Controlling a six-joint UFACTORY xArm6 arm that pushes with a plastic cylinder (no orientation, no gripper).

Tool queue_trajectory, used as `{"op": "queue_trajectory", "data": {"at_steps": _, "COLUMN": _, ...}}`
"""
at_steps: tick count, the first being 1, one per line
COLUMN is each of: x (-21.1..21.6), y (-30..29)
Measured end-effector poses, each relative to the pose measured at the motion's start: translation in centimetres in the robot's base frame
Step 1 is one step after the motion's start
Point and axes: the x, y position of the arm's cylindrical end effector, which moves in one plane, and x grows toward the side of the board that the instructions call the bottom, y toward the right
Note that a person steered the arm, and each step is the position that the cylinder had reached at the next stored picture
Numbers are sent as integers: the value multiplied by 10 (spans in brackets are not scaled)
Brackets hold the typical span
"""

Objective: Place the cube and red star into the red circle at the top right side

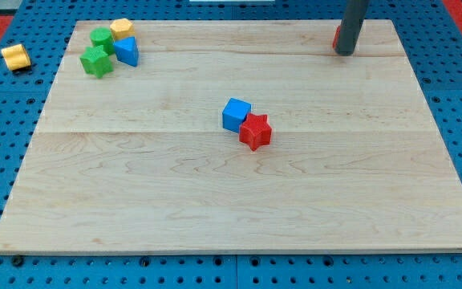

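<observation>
A blue cube (235,114) sits near the middle of the wooden board (175,185), touching a red star (256,131) at its lower right. My tip (345,52) stands at the view's top right, far from both. A red block (337,35) peeks out just left of the rod, mostly hidden behind it; its shape cannot be made out.
At the view's top left a cluster holds a yellow block (121,29), a green block (102,38), a green star (96,61) and a blue block (127,51). A yellow block (14,57) lies off the board on the blue pegboard.
</observation>
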Motion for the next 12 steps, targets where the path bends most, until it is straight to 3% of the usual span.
{"op": "queue_trajectory", "data": {"at_steps": 1, "x": 36, "y": 29}}
{"op": "queue_trajectory", "data": {"at_steps": 2, "x": 150, "y": 14}}
{"op": "queue_trajectory", "data": {"at_steps": 3, "x": 239, "y": -58}}
{"op": "queue_trajectory", "data": {"at_steps": 4, "x": 300, "y": -119}}
{"op": "queue_trajectory", "data": {"at_steps": 7, "x": 314, "y": -133}}
{"op": "queue_trajectory", "data": {"at_steps": 9, "x": 313, "y": -101}}
{"op": "queue_trajectory", "data": {"at_steps": 10, "x": 300, "y": -154}}
{"op": "queue_trajectory", "data": {"at_steps": 12, "x": 190, "y": -168}}
